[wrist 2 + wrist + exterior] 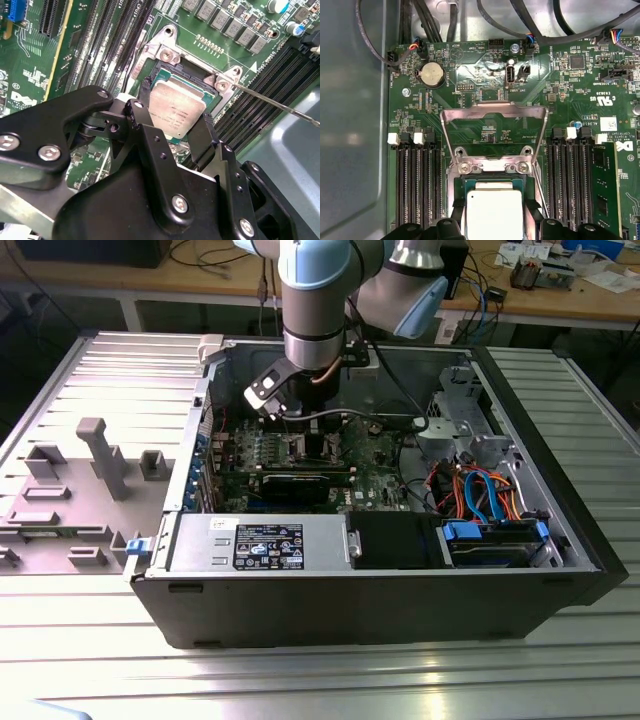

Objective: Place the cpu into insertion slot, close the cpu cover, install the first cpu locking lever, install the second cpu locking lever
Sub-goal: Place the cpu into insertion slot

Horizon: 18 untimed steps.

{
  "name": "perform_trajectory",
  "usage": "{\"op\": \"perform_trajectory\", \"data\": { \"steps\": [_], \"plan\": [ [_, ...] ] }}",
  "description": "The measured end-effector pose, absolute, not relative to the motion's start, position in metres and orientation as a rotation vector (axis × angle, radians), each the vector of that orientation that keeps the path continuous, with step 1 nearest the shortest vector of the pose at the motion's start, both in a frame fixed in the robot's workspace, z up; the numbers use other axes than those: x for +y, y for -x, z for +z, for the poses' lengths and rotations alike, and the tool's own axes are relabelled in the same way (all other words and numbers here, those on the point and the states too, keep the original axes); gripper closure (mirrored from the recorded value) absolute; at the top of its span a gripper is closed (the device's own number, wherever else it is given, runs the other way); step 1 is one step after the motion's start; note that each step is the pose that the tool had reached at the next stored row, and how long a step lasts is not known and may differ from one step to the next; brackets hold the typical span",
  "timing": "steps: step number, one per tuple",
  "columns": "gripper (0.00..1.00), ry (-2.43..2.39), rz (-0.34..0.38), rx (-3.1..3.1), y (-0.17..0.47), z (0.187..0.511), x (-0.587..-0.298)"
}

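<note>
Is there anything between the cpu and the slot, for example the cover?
Nothing visible stands between them. The cover is swung open, away from the slot. The cpu, gripped by the hand, lies directly over the slot's opening.

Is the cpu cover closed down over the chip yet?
No: in the first wrist view the cpu cover stands swung open, clear of the insertion slot, leaving the cpu top bare.

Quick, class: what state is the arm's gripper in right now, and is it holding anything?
The gripper is closed on the cpu, at the insertion slot.
</note>
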<state>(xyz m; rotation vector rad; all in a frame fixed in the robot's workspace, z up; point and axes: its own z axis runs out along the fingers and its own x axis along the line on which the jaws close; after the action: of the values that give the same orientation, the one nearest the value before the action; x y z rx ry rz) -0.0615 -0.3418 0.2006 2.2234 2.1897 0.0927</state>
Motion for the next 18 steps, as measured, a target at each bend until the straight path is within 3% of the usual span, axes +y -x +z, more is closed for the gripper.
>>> {"op": "perform_trajectory", "data": {
  "steps": [11,14,15,18],
  "plan": [
    [0.45,-2.221,0.088,2.188,0.0615,0.1981,-0.3418],
    [0.39,-2.221,0.088,2.188,0.0614,0.1979,-0.3417],
    [0.32,-2.221,0.088,2.188,0.0615,0.1979,-0.3417],
    [0.32,-2.223,0.091,2.189,0.0613,0.1974,-0.3417]
  ]
}}
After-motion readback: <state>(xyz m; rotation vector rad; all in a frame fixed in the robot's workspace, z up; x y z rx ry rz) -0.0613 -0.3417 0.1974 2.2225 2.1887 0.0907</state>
